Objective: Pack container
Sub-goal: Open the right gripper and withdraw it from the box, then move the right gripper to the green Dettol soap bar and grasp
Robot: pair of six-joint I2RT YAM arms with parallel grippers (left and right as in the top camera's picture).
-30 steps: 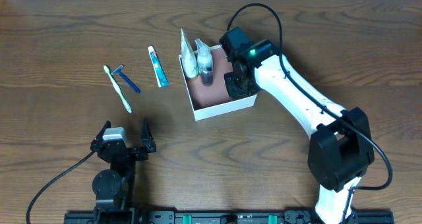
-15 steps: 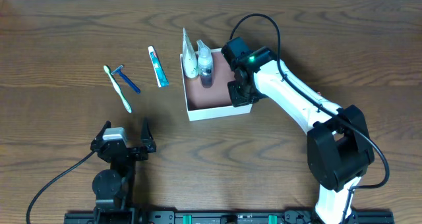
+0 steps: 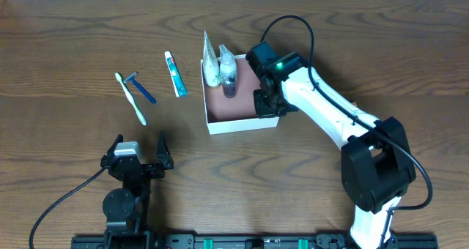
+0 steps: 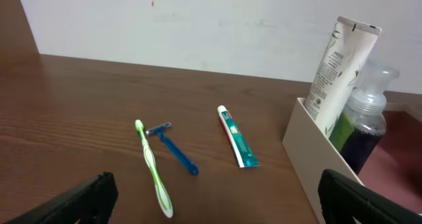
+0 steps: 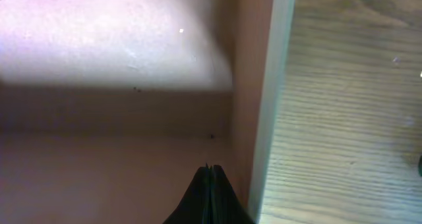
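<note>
The container (image 3: 242,124) is a square white-walled box with a reddish-brown inside, at table centre. A white tube (image 3: 210,62) and a bottle of dark liquid (image 3: 229,72) stand in its far left corner. My right gripper (image 3: 265,102) is shut and empty, its tip (image 5: 210,174) down inside the container next to the right wall (image 5: 270,85). My left gripper (image 3: 139,160) is open and empty near the front edge. A green toothbrush (image 3: 132,99), a blue razor (image 3: 141,88) and a toothpaste tube (image 3: 176,73) lie left of the container.
The left wrist view shows the toothbrush (image 4: 155,171), razor (image 4: 175,151) and toothpaste (image 4: 236,138) on bare wood, with the container's wall (image 4: 316,165), white tube (image 4: 339,66) and bottle (image 4: 366,122) at right. A white wall stands behind the table.
The container has slid a little to the left and turned squarer with my right gripper inside it. In the last half second the right arm moved a little. The left arm is still.
</note>
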